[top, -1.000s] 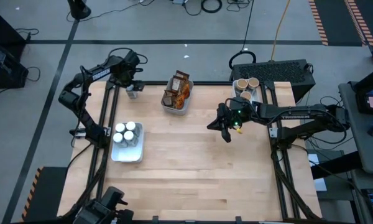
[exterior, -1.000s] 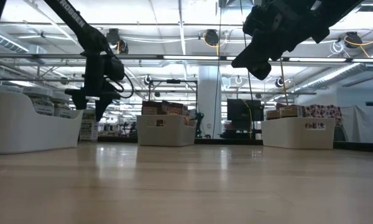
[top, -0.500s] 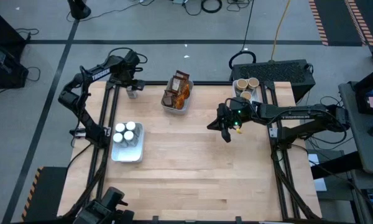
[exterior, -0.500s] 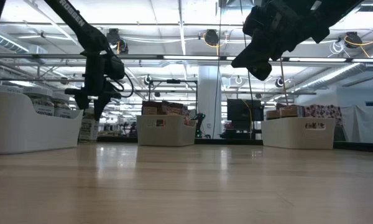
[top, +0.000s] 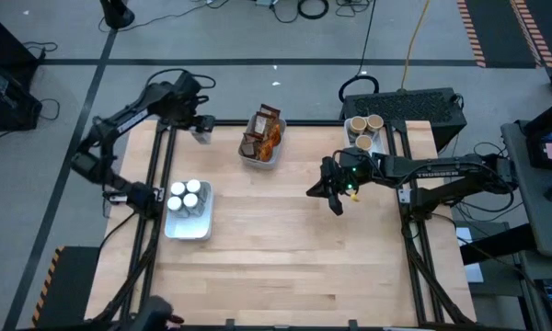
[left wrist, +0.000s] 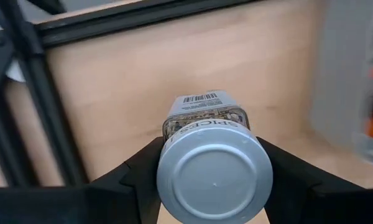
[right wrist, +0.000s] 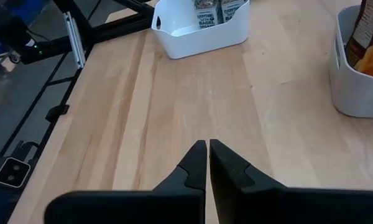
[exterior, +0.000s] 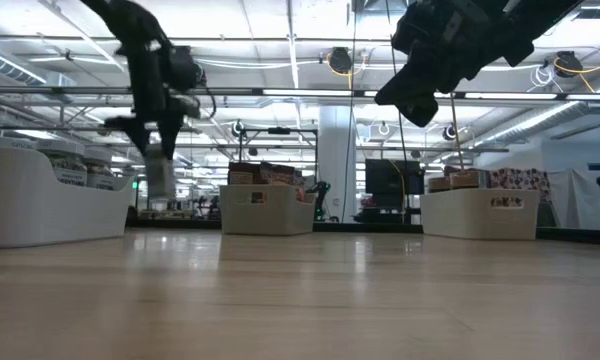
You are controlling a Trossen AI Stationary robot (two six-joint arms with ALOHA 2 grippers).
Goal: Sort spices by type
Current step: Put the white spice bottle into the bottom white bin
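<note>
My left gripper [top: 200, 125] is over the table's far left corner, shut on a white-capped spice jar [left wrist: 206, 124]. In the low view the jar [exterior: 160, 176] hangs above the tabletop. Several more jars [top: 186, 195] stand in a white tray [top: 189, 226] at the left. Brown and orange packets [top: 263, 134] fill a grey tray [top: 258, 159] at the far middle. Tan-topped tubs [top: 363, 127] sit at the far right. My right gripper [right wrist: 207, 149] is shut and empty, raised over the table's right half [top: 313, 189]. My left gripper pinches the jar at its white cap [left wrist: 174, 180] between its two fingers [left wrist: 140, 177], one on either side. The fingers come from above, pointing steeply down. The jar hangs upright below them, its labelled body [exterior: 160, 182] clear of the table.
In the low view the white tray [exterior: 40, 205] stands at the left, the packet tray [exterior: 265, 212] in the middle and the tub tray [exterior: 480, 214] at the right. Bare wood lies across the table's middle and near half [top: 285, 248].
My left gripper has risen with the jar. The jar stood on the table at the far left corner and now hangs clear of it, still upright. My right arm has kept still.
</note>
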